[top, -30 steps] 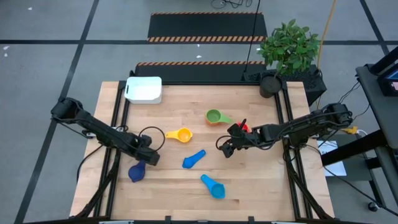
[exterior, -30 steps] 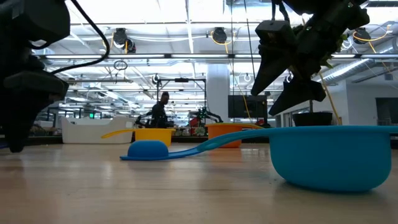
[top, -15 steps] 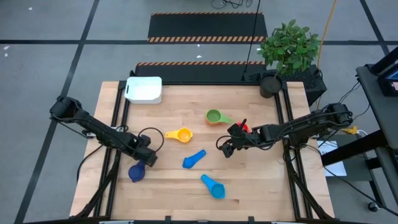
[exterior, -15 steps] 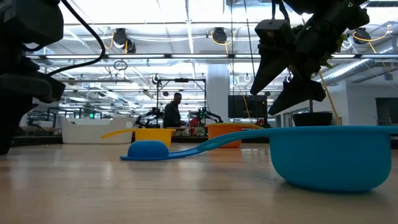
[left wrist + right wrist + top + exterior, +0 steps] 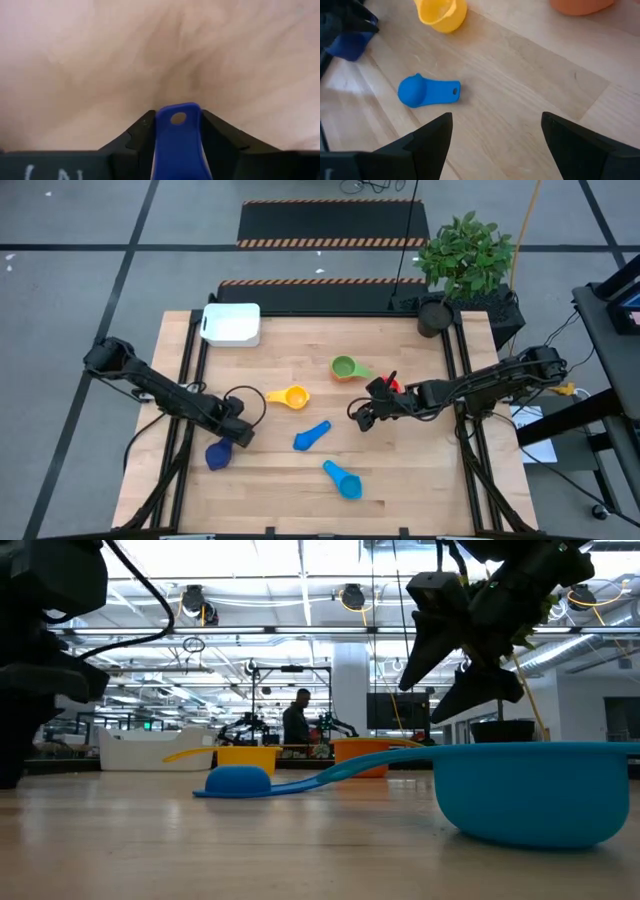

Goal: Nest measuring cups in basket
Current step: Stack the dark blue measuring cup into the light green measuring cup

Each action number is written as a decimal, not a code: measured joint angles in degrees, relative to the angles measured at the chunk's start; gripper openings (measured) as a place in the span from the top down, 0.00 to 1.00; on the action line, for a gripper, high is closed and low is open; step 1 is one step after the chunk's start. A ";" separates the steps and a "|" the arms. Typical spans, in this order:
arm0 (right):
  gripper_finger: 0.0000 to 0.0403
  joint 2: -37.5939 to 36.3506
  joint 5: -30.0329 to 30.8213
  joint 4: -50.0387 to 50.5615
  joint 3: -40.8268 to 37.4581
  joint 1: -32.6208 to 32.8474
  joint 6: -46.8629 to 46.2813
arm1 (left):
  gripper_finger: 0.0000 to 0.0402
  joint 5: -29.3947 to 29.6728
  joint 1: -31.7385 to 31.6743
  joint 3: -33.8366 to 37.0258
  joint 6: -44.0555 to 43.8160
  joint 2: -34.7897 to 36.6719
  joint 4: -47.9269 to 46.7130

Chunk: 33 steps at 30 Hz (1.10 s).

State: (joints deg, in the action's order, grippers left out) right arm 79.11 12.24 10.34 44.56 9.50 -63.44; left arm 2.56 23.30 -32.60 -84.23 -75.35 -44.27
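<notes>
My left gripper (image 5: 234,436) sits near the table's left side, shut on a dark blue measuring cup (image 5: 216,455). My right gripper (image 5: 364,416) hovers open above the middle of the table with nothing between its fingers; a red cup (image 5: 393,386) shows partly behind it. A yellow cup (image 5: 292,396), a green cup (image 5: 344,367), a blue cup (image 5: 311,436) and a lighter blue cup (image 5: 342,479) lie loose on the wood. An orange cup (image 5: 580,5) shows at the edge of the right wrist view. The white basket (image 5: 232,324) stands at the far left corner. My left gripper pinches the dark blue cup's flat handle (image 5: 176,137) between its two fingers, near the free end with the hole. The handle runs along the fingers and its end sticks out past their tips. The bowl (image 5: 215,457) is on the side toward the table's near edge.
A potted plant (image 5: 465,260) stands at the far right corner. Black frame rails run along the table's left and right sides. Bare wood lies between the basket and the yellow cup. A person (image 5: 296,725) stands in the room behind the table.
My left gripper has shifted a little at the dark blue cup, which stays near the table's left side. My right gripper has held still. The person behind the table has walked to the right.
</notes>
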 joint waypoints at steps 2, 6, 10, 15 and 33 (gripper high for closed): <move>0.26 0.00 0.05 -0.64 0.00 0.00 -0.39 | 0.65 1.35 -0.21 -1.01 0.49 0.10 0.05; 0.26 0.00 0.16 -2.53 0.00 0.00 -0.61 | 0.68 1.08 -0.07 -2.47 0.55 0.13 -0.44; 0.26 0.00 0.15 -2.85 0.00 0.00 -2.34 | 0.68 1.35 -0.08 -4.17 0.56 0.20 -0.62; 0.26 0.00 0.04 -3.44 0.00 0.00 -4.73 | 0.66 2.04 -0.23 -7.19 2.83 0.28 -0.65; 0.26 -2.46 -0.23 -39.04 0.07 -0.01 1.12 | 0.89 11.57 -6.12 -25.87 5.63 0.42 -0.50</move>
State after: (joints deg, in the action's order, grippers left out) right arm 76.66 12.02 -28.70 44.62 9.48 -62.33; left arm 14.13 17.18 -58.47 -78.60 -74.94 -44.77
